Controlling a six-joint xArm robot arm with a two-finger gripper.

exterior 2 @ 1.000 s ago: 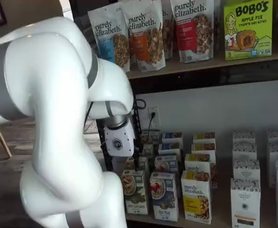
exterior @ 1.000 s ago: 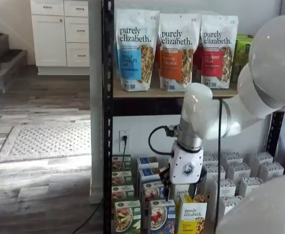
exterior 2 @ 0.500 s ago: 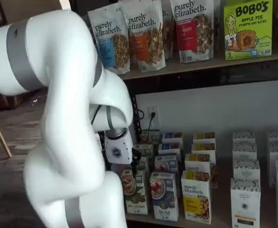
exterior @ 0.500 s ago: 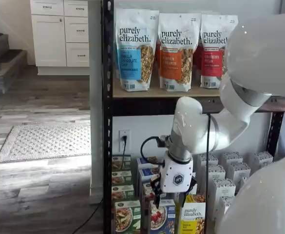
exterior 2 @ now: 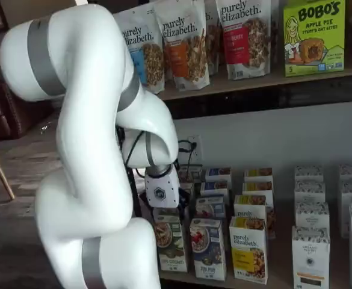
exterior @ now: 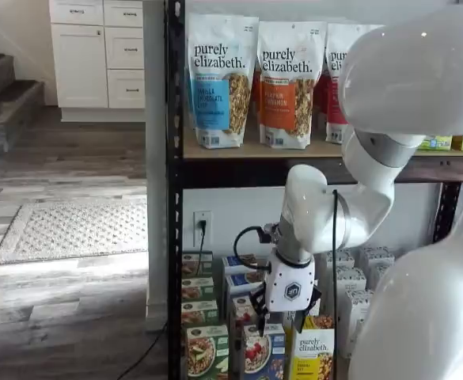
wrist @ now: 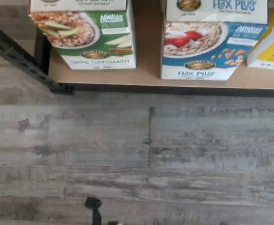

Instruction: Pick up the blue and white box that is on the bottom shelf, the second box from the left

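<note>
The blue and white box (wrist: pixel 211 40) stands at the front of the bottom shelf (wrist: pixel 148 79), with a cereal bowl with red berries on its face. It also shows in both shelf views (exterior: pixel 264 354) (exterior 2: pixel 208 248), between a green-and-white carton (exterior: pixel 207 352) and a yellow-and-white carton (exterior: pixel 313 358). My gripper (exterior: pixel 283 323) hangs in front of the shelf, over the floor, with its black fingers spread and nothing in them. In a shelf view the gripper (exterior 2: pixel 165 212) sits low in front of the cartons, partly hidden by the arm.
Rows of similar cartons stand behind the front ones. White cartons (exterior 2: pixel 311 256) fill the shelf's right part. The black rack post (exterior: pixel 174 237) stands left of the green-and-white carton (wrist: pixel 83 37). Granola bags (exterior: pixel 219 79) sit on the upper shelf. Grey wood floor (wrist: pixel 137 154) lies before the shelf.
The arm has swung down and a little to the left, bringing my gripper lower, closer to the tops of the front cartons. The boxes have not moved.
</note>
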